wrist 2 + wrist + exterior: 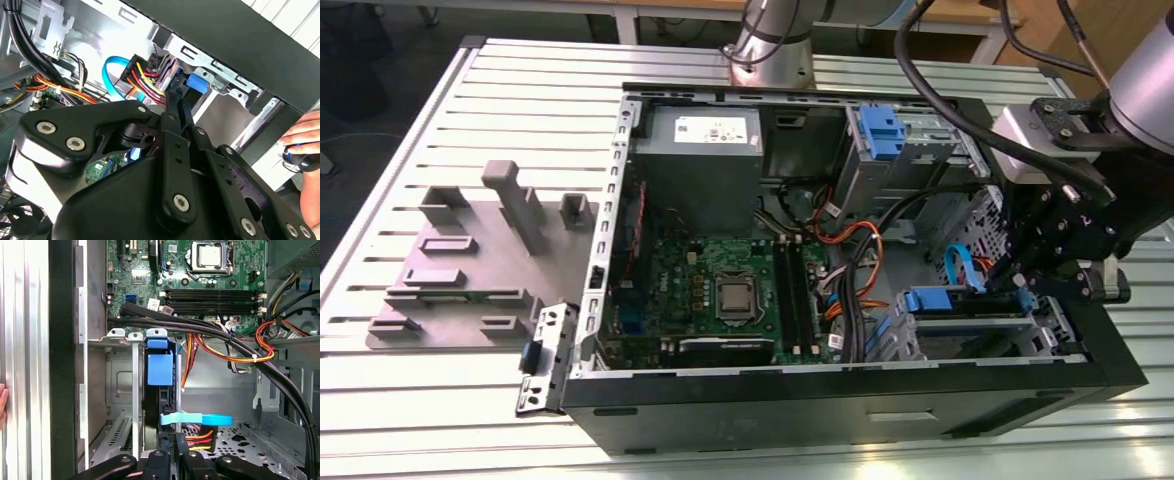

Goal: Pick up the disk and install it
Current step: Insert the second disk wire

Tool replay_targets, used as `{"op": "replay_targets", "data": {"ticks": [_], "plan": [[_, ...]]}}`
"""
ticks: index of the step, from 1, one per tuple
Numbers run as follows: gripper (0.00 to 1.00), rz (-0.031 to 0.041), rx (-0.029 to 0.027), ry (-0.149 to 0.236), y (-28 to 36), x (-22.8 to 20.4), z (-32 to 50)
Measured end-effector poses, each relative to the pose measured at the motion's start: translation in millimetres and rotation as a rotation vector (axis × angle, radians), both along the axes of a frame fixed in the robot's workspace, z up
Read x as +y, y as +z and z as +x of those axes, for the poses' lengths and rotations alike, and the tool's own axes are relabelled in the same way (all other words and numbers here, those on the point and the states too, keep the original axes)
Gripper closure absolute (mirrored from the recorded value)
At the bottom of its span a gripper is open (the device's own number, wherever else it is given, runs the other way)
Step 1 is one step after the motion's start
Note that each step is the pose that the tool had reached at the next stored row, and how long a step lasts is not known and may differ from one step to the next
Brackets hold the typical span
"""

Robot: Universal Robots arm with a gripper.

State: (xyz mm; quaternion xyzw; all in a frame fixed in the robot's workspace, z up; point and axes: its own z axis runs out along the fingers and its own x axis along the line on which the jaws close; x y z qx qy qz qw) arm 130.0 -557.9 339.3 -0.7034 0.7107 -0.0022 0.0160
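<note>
Gripper [1025, 288] at right of exterior view, fingers pinched together against disk [159, 390] seated in bay, cables [225, 347] crowding alongside, hand [305, 140] nearby.

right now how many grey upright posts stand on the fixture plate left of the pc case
3 on the fixture plate: a low block toward the exterior view's left, the tallest post in the middle, a short one nearest the case. Flat blocks excluded.

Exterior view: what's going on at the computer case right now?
The arm's gripper is reaching into the open computer case, at the drive bay on the exterior view's right. The disk stands edge-on in that bay, blue rail showing, with the gripper close against its end. Whether it is fully seated cannot be told. A person's hand rests just outside the case.
</note>
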Motion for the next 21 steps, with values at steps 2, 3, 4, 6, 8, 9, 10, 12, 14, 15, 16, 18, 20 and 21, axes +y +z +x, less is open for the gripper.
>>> {"op": "replay_targets", "data": {"ticks": [2,3,4,6,8,9,10,12,14,15,16,18,20,21], "plan": [[0.84,-0.0001,0.0,0.0,-0.4,0.0,-0.5],[0.84,0.0,0.0,0.0,-0.6,0.0,-0.9],[0.84,0.0,0.0,0.0,-0.9,0.0,-1.3],[0.84,-0.0002,0.0,0.0,-1.2,0.0,-1.8],[0.84,-0.0003,0.0,0.0,-1.4,0.1,-2.0],[0.84,-0.0003,0.0,0.0,-1.5,0.0,-2.0],[0.84,-0.0002,0.0,0.0,-1.7,-0.1,-2.1],[0.84,-0.0002,0.0,0.0,-1.9,-0.2,-2.1],[0.84,-0.0002,0.0,0.0,-2.3,-0.3,-2.1],[0.84,0.0001,0.0,0.0,-2.8,-0.3,-2.1],[0.84,0.0002,0.0001,-0.001,-3.4,-0.3,-2.1],[0.84,-0.0002,0.0,-0.001,-4.5,-0.3,-2.1],[0.84,-0.0001,0.0001,-0.001,-5.5,-0.3,-2.1],[0.84,-0.0002,0.0,-0.002,-5.6,-0.3,-2.1]]}}
